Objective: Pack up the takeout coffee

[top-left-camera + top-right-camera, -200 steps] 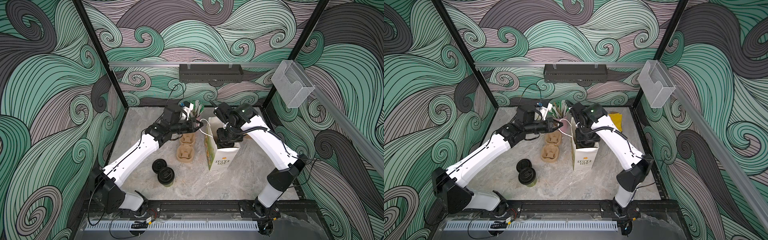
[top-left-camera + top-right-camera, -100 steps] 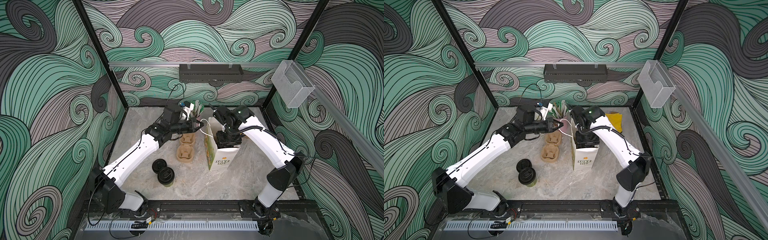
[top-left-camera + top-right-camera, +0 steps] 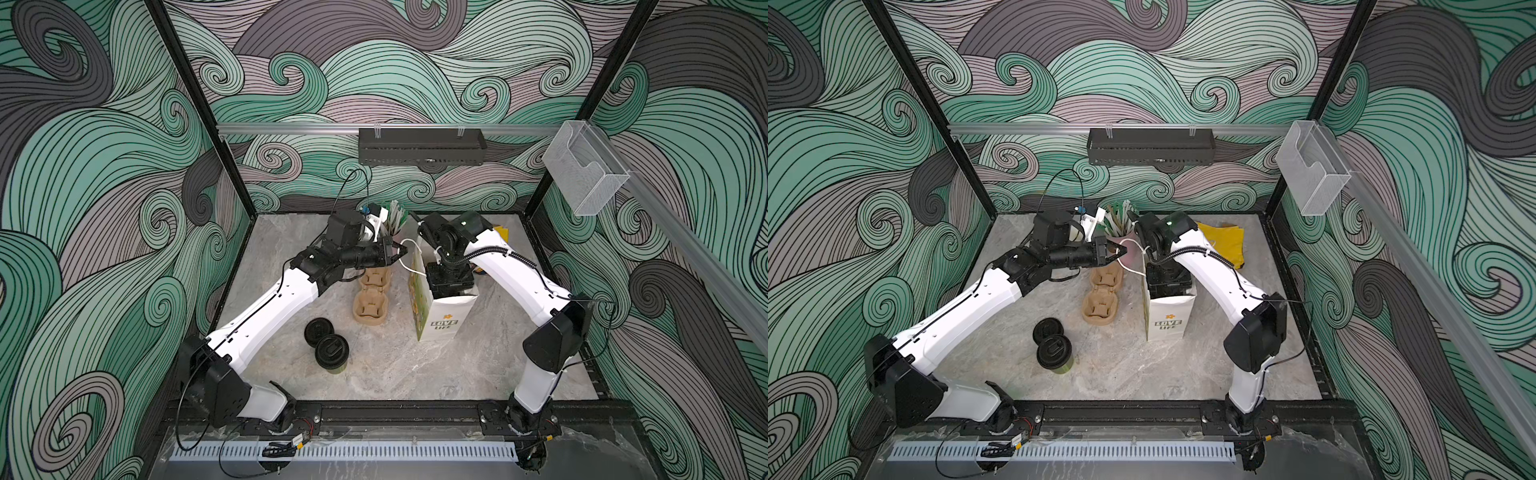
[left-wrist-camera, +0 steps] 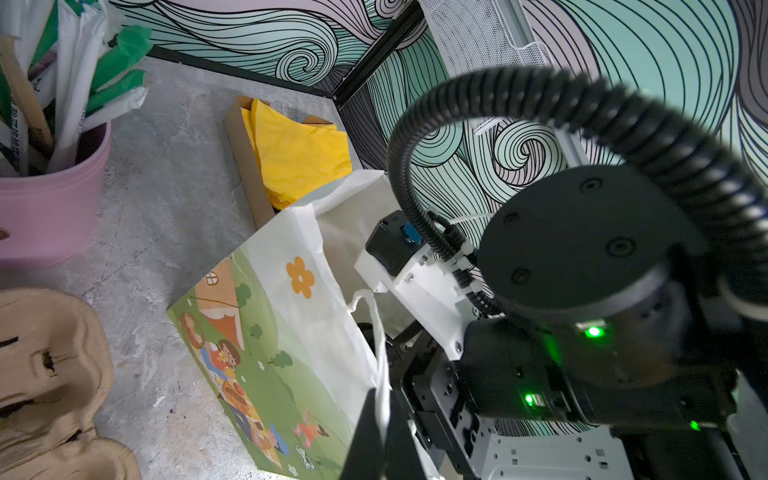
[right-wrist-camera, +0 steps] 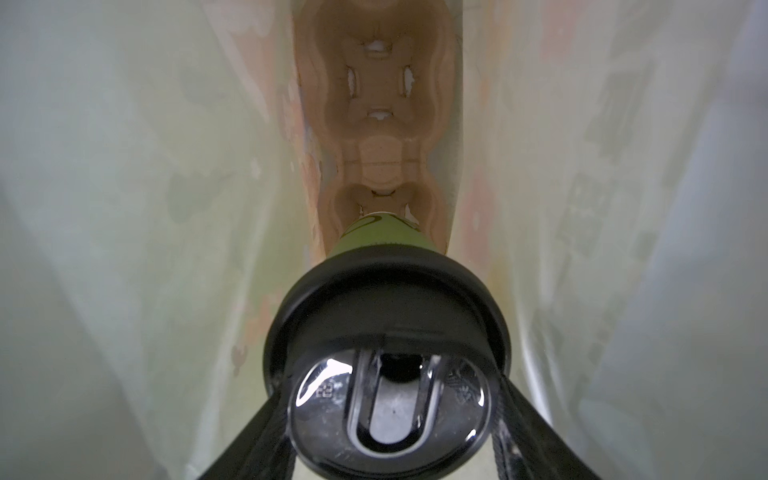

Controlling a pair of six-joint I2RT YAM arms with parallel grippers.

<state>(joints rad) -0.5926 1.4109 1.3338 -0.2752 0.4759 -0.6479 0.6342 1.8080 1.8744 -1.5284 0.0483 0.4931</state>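
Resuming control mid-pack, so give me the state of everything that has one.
bag: upright, open.
left gripper: shut on bag handle.
right gripper: shut on held cup, inside bag.
held cup: lidded, upright, at bagged carrier pocket.
table cup: lidded, upright.
table carriers: empty.

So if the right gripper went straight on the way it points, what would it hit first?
Likely the pulp carrier lying in the bag: the green cup in the right gripper would reach its pocket first, though depth is unclear.

Right tool [image 5: 390, 386], holding a cup [image 5: 378, 241], has sunk slightly deeper into the bag [image 3: 442, 316]
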